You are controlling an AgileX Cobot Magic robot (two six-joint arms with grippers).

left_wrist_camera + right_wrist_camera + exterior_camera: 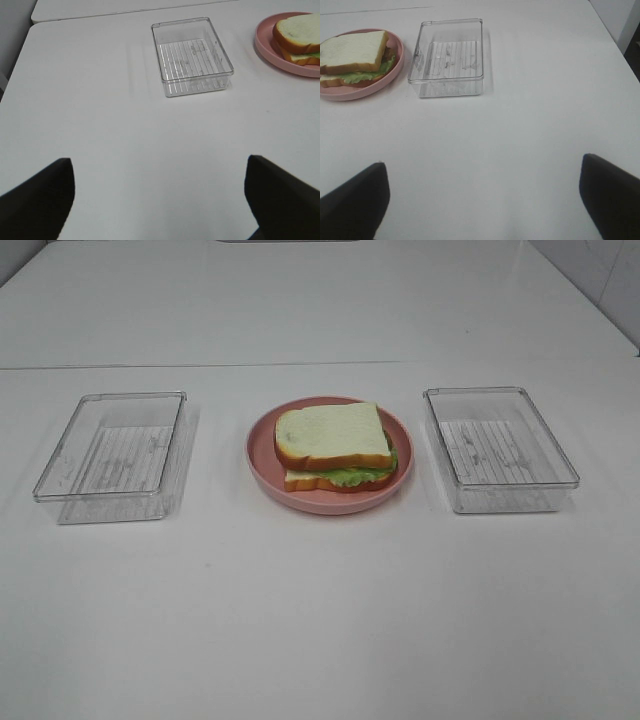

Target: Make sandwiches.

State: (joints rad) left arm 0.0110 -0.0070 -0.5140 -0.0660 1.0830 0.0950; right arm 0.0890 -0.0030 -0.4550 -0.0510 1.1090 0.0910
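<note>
While the sandwich (335, 447) rests on the plate (262, 455), both grippers (160, 200) (482, 200) hover above the table (320, 620), jaws apart and empty.

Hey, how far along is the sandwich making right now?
It looks finished: one sandwich, with lettuce showing between two bread slices, sits on the pink plate. Both clear trays are empty. Nothing is in hand; both grippers are open over bare table. No step appears left.

Glossy white table (320, 620) — seam across, pale wall (610, 280) beyond
</note>
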